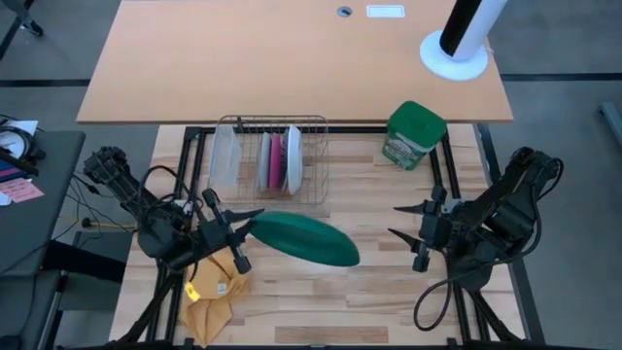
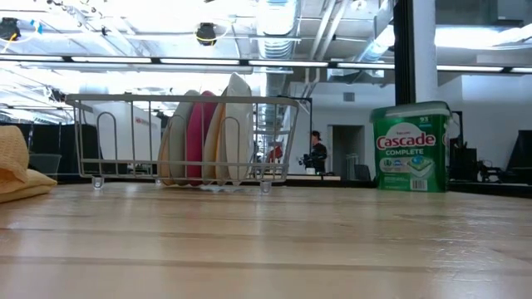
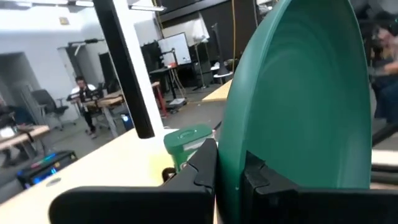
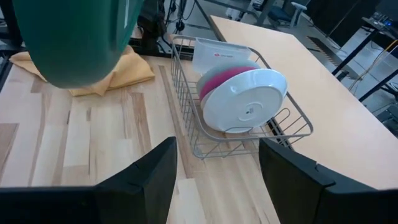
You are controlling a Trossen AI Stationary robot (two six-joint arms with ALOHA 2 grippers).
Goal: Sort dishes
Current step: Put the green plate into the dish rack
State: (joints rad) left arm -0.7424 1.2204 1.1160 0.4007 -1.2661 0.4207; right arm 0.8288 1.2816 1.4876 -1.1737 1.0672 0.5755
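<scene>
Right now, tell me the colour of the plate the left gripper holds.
Dark green plate, clearest in the high view.

A wire rack (image 1: 309, 160) stands on the wooden counter (image 1: 389, 292), a frosted translucent container (image 1: 224, 154) at its end; a green Cascade canister (image 1: 414, 135) sits well apart from it; a yellow cloth (image 1: 216, 288) lies crumpled near the counter's edge; a person (image 2: 315, 153) shows far behind.

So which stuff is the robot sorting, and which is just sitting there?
For the job: green plate, pinched in the left gripper; small plates standing in the wire rack; open right gripper, waiting.

Just there: frosted container, green canister, yellow cloth.
</scene>
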